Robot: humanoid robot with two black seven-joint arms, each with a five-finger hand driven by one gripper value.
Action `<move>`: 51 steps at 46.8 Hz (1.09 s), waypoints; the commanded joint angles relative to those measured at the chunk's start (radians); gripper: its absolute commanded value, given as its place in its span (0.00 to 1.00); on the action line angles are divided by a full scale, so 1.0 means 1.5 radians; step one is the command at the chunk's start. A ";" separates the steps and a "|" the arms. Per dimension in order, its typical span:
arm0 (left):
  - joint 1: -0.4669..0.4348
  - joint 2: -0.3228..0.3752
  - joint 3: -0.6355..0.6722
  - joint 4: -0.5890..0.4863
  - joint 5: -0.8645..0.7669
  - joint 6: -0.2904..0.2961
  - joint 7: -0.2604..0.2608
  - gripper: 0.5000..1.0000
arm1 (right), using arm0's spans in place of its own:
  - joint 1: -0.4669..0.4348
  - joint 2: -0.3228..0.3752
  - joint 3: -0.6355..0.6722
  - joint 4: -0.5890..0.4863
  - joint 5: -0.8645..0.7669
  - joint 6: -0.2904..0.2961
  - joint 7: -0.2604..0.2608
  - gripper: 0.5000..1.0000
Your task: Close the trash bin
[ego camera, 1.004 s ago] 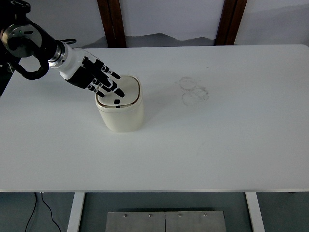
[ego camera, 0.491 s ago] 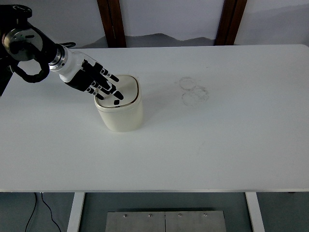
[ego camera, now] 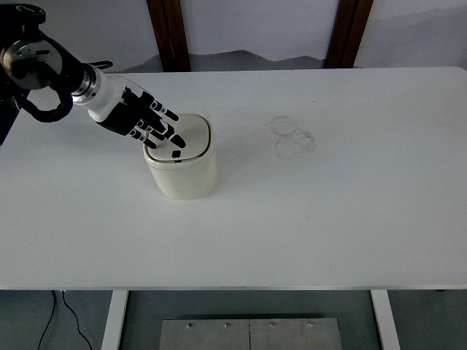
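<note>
A small cream-coloured plastic trash bin with rounded corners (ego camera: 181,169) stands upright on the broad white table (ego camera: 328,211), in the table's left half and somewhat closer to the far edge than to the near one. Its flat cream lid (ego camera: 188,140) lies level in the rim, and a small dark mark shows on the lid near its nearer side. The robot's left hand, white at the palm with black finger segments (ego camera: 139,119), reaches in from the far left corner of the table on a black arm with a round silver joint (ego camera: 35,67). The hand sits over the bin's left top edge, its fingers (ego camera: 172,135) stretched out nearly straight and spread slightly apart, slanting down toward the lid; they grasp nothing, and the longest fingertips rest on or just above the lid's left part, though contact cannot be told for sure. To the right of the bin, well apart from it and toward the far edge, faint grey ring-shaped smudges (ego camera: 293,136) mark the table surface. Behind the far edge two dark brown wooden uprights (ego camera: 169,33) stand against a pale wall.
</note>
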 commanded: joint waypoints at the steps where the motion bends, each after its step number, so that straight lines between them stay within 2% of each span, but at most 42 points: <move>1: -0.001 -0.004 -0.001 0.003 0.000 0.000 0.000 1.00 | 0.000 0.000 0.000 0.000 0.000 0.000 0.000 0.99; 51: 0.004 -0.057 -0.014 0.040 0.001 0.001 0.000 1.00 | 0.000 0.000 0.000 0.000 0.000 0.000 0.000 0.99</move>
